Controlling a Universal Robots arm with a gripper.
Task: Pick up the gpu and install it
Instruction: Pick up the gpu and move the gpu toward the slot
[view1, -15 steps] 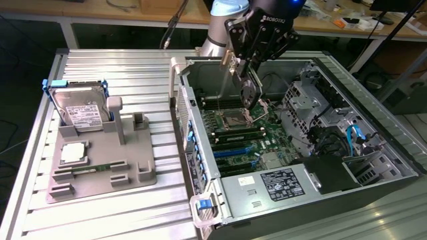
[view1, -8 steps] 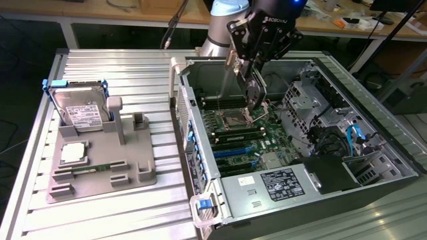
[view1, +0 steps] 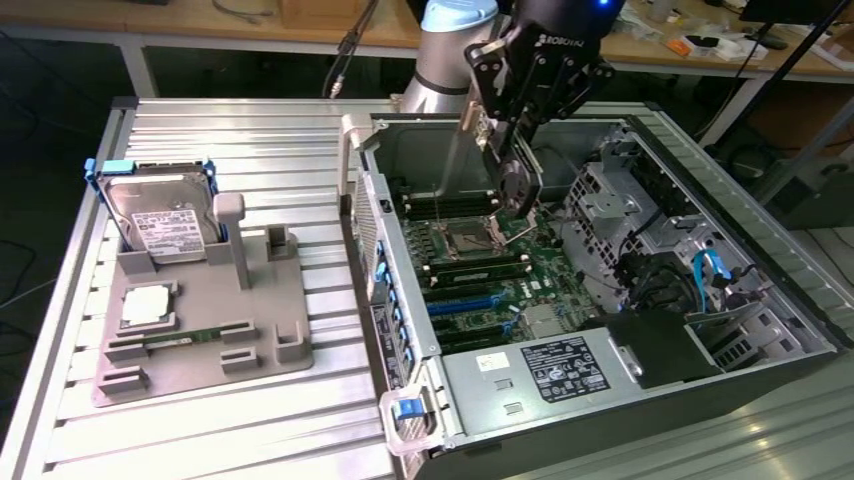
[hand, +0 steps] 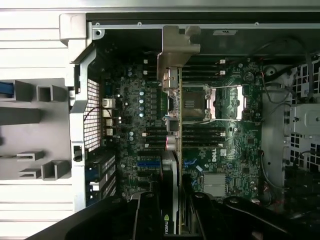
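Note:
My gripper (view1: 513, 150) is shut on the gpu (view1: 517, 188), a thin dark card that hangs on edge over the open computer case (view1: 747, 250). The card's lower end is well above the motherboard (view1: 470, 272). In the wrist view the gpu (hand: 171, 100) runs edge-on as a narrow strip. Its silvery end bracket (hand: 178, 47) points toward the case's rear wall. The black fingers (hand: 146, 217) of the gripper (hand: 171, 205) clamp it on both sides. The blue expansion slot (hand: 148, 163) lies on the board beside the card's line.
On the exterior view's left, a grey fixture (view1: 267, 350) on the ribbed metal table holds a silver hard drive (view1: 160, 222), a CPU (view1: 144, 305) and a green memory stick (view1: 187, 338). Inside the case are a power supply (view1: 561, 365), drive cages (view1: 607, 195) and blue cables (view1: 705, 270).

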